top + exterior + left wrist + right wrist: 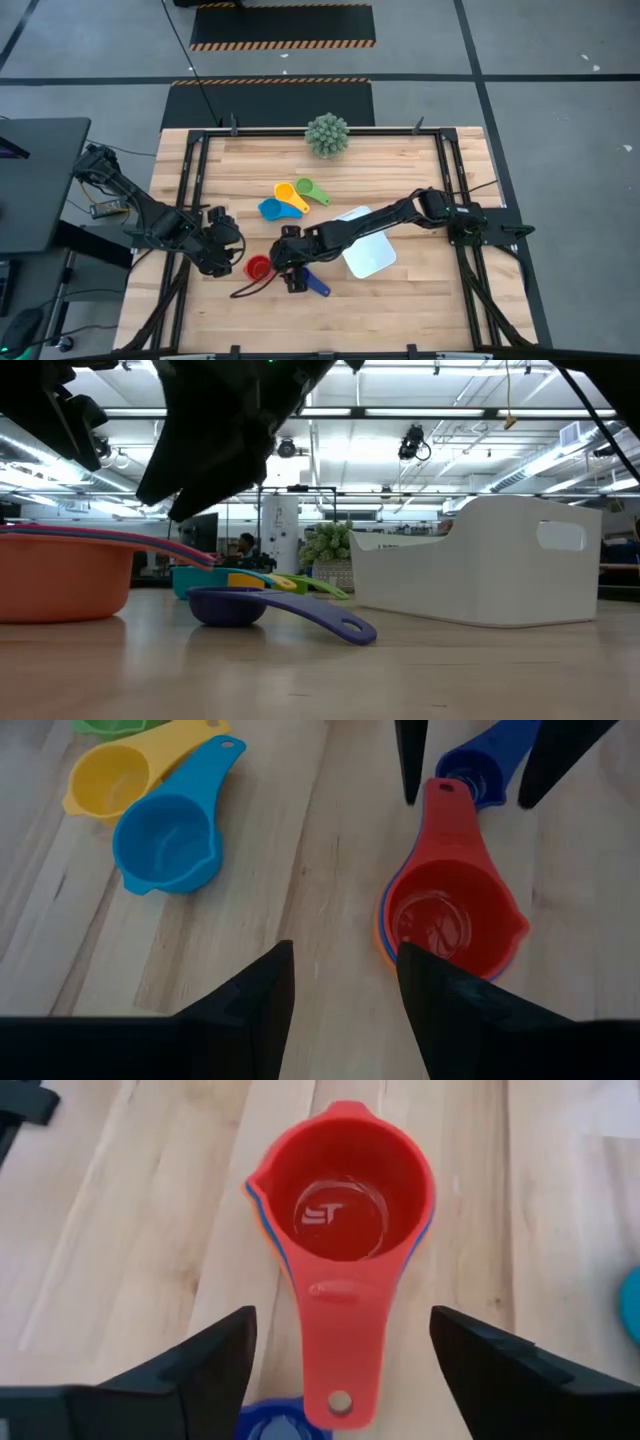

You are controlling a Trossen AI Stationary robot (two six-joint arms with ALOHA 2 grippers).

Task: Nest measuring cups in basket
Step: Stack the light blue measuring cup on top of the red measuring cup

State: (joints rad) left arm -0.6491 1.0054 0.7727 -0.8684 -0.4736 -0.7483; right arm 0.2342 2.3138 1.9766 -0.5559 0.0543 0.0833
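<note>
The table (pixel 400 160) is a butcher-block top of pale wooden strips with visible grain. On it the measuring cups are lying in two groups, all outside the basket (pixel 368 252), a white, smooth-walled plastic bin with rounded corners that is sitting partly under the right arm.

The right gripper (pixel 340 1380) is hovering over the front-centre of the table with its dark fingers spread wide and holding nothing. Between them is lying the flat handle of the red cup (pixel 342 1215), a glossy round plastic scoop with a small pour lip and a hanging hole at the handle's end. Blue and orange rims are showing under its edge, so it is sitting nested on other cups. The dark blue cup (pixel 312 282) is lying just beside this stack, its handle pointing toward the table's front right.

The left gripper (pixel 345 985) is waiting just left of the red stack, fingers apart and empty.

Farther back, the light blue cup (pixel 168 838), yellow cup (pixel 108 782) and green cup (pixel 305 187) are lying close together, handles fanned. A green spiky ball plant (pixel 327 134) is standing at the rear edge.
</note>
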